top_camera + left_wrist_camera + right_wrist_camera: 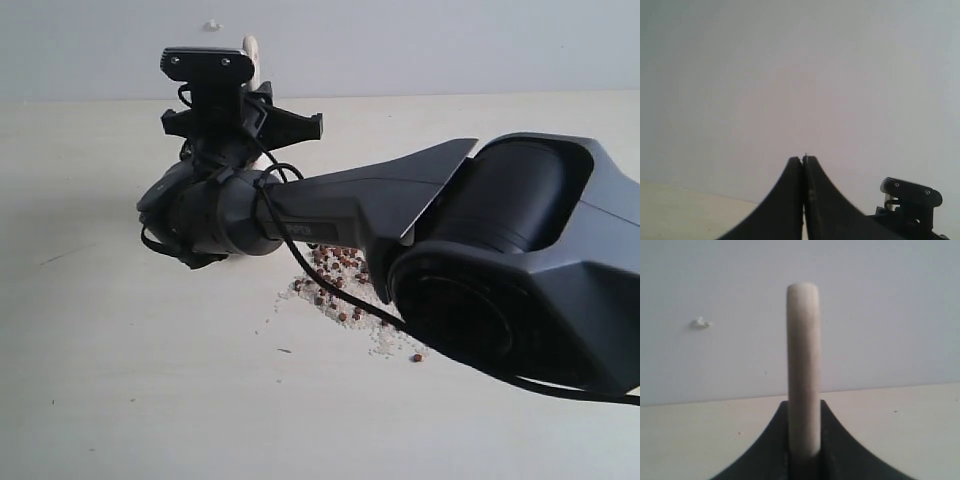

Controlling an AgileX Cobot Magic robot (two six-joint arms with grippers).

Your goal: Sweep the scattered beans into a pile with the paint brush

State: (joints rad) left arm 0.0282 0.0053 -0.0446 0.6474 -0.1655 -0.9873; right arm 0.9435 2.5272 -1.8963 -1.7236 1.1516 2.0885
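— Right gripper (802,407) first: what has it got?
— Its jaws are narrowed onto the paint brush (802,340), clamped on the pale handle, which stands upright between them. Left gripper (803,162) has its jaws pressed together with nothing in them, pointing at the wall.
— And the surface?
— Pale cream table (120,380), matte, with a few dark specks. Behind it is a plain grey-white wall (450,40) with one small white fitting (212,24) on it; what it is I cannot tell.
— Where are the beans?
— The beans (340,265) lie on the table near the middle, a loose reddish-brown cluster mixed with whitish crumbs (385,335), directly beneath the right arm (520,260). One bean (417,357) sits apart at the near edge of the crumbs.
— What is hidden?
— Plenty. That arm fills the foreground of the exterior view and covers part of the cluster, so its full spread is hidden. The brush's head is behind the wrist; only the rounded handle tip shows beside the wrist camera (208,63). Whether the bristles touch the table I cannot tell.
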